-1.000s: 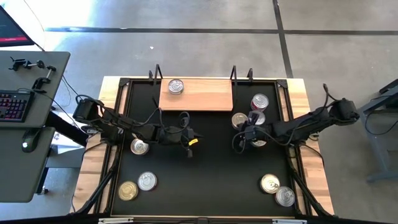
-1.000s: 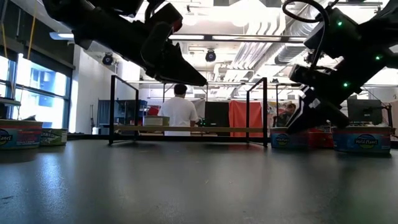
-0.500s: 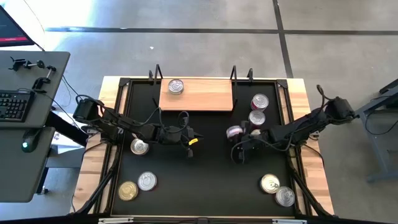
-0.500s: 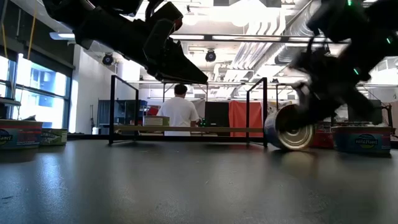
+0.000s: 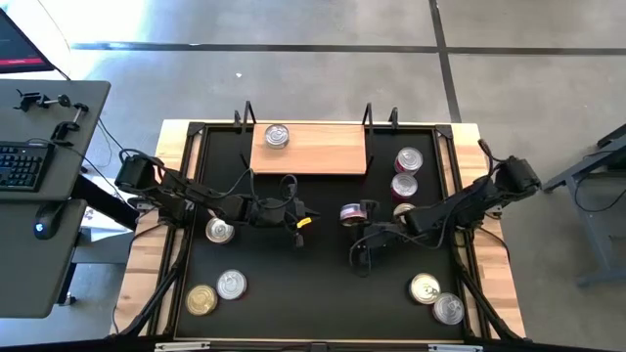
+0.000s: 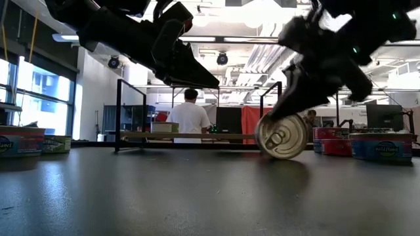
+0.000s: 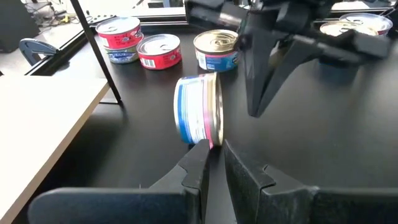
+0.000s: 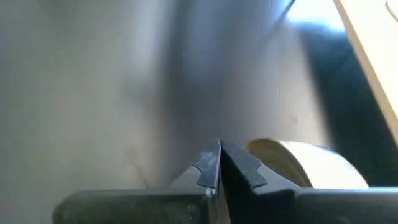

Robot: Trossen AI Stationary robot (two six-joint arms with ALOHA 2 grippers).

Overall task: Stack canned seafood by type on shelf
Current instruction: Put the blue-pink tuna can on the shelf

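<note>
One can (image 7: pixel 199 118) of the canned seafood, blue and pink on its side, stands on its edge on the black tabletop near the middle (image 5: pixel 352 212), its lid facing the near edge (image 6: pixel 282 136). My right gripper (image 7: pixel 255 111) hangs shut just on the can's near side, fingers pointing down, with a gap between them and the lid. My left gripper (image 5: pixel 299 230) waits shut to the can's left, above the table (image 7: pixel 212 158). The wooden shelf (image 5: pixel 323 154) at the far edge carries one silver-lidded can (image 5: pixel 277 136).
Three cans (image 5: pixel 404 183) stand in a row at the right, by the shelf's black upright (image 5: pixel 368 117). Three more lie at the near left (image 5: pixel 231 285) and two at the near right (image 5: pixel 424 287). A person stands in the room beyond (image 6: pixel 189 118).
My right gripper has swung from the cans at the right toward the table's middle and near edge, rising a little. One can from that group has tipped onto its edge and rolled toward the table's left.
</note>
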